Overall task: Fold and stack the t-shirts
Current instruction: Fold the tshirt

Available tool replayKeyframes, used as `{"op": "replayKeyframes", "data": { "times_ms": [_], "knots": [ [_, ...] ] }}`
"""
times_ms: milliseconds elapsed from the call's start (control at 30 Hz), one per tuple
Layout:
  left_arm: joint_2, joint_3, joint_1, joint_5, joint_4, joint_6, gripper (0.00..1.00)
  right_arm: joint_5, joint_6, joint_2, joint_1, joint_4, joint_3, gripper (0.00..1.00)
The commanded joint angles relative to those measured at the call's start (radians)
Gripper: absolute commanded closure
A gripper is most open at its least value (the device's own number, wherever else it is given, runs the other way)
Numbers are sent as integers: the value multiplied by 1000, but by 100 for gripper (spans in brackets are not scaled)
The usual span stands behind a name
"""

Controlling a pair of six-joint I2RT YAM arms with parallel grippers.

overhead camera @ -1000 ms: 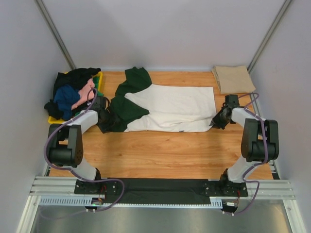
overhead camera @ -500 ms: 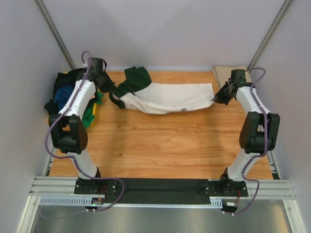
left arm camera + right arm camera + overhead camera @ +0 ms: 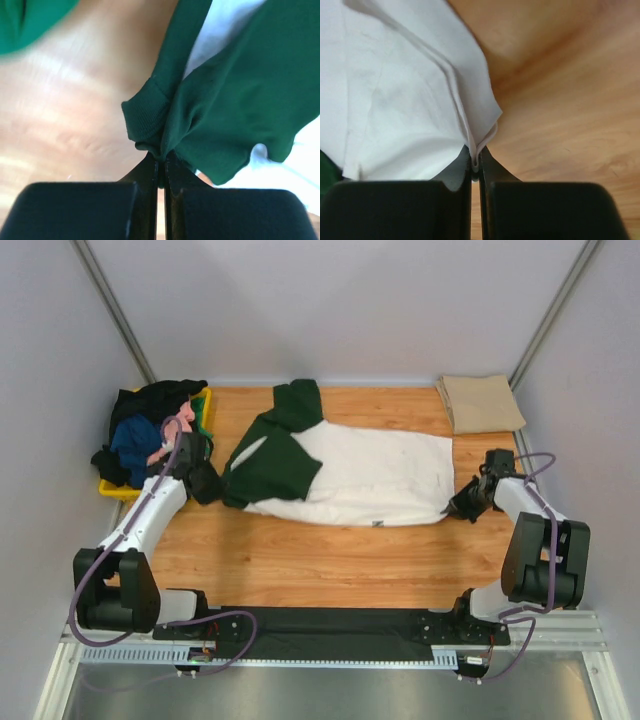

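The wide brown wooden table (image 3: 330,560) fills the middle of the view from above. On it lies the big cream cloth t-shirt with dark green sleeves (image 3: 370,475), spread mostly flat, with its green sleeves to the left and its cream bottom edge to the right. One sleeve points to the back of the table. At the back left, a messy pile of black, blue, pink and green t-shirts (image 3: 140,435) sits in a yellow plastic tray (image 3: 113,487). In the back right corner rests a plain tan t-shirt folded into a neat square (image 3: 480,402), apart from the cream one. The left arm's black gripper (image 3: 205,480) is raised above the table at the left end of the cream shirt. Its fingers (image 3: 145,175) are pinched tight on a bunch of dark green sleeve cloth. The right arm's black gripper (image 3: 462,506) is low at the near right corner, squeezed tight on the cream edge there.
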Motion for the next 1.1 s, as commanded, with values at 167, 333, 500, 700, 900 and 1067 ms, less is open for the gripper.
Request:
{"op": "replayKeyframes", "data": {
  "times_ms": [167, 333, 500, 700, 900, 1067],
  "knots": [
    [-111, -270, 14, -50, 41, -71, 82, 29, 79, -138, -91, 72, -193, 100],
    [-173, -310, 36, -26, 21, -68, 55, 26, 82, -242, -125, 28, -221, 22],
    [-318, -269, 36, -61, -48, -48, 43, 51, 85, -342, -133, -34, -204, 2],
    [-271, -71, 34, -43, 36, 56, 41, 40, 55, -388, -67, 5, -66, 3],
    [175, 306, -25, 66, 131, 216, 41, 180, -73, -153, 91, -61, 260, 2],
    [648, 721, -35, 164, 99, 277, 40, 195, -123, 46, 113, -89, 408, 2]
  ]
}}
